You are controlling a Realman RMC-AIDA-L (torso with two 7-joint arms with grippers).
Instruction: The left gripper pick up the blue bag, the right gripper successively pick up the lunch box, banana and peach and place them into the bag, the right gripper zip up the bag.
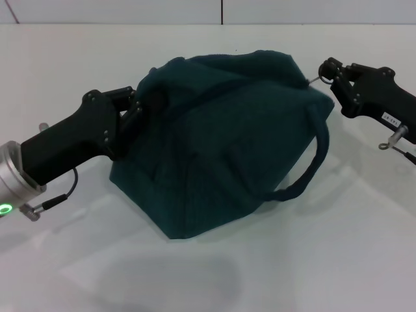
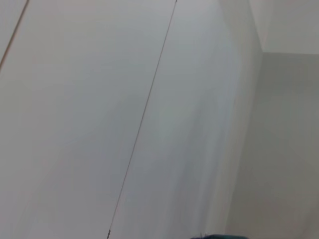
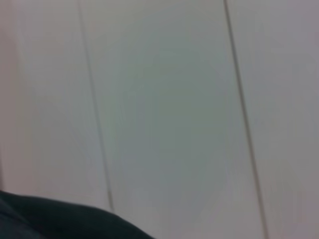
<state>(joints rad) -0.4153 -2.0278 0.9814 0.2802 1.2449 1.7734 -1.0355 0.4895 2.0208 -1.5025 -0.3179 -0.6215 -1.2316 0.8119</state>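
Bag [image 1: 221, 156] sits mid-counter [image 1: 338, 260], bulging | left pincer [image 1: 138, 107] clenched on its near-left edge; right pincer [image 1: 323, 70] at the top-right corner, nipping what I judge is the zip pull | zip line runs leftward from it, I reckon

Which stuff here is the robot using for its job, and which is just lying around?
For the job:
- blue bag
- left gripper, at the bag's left end
- right gripper, at the bag's right end

Just lying around:
- nothing else besides the white table
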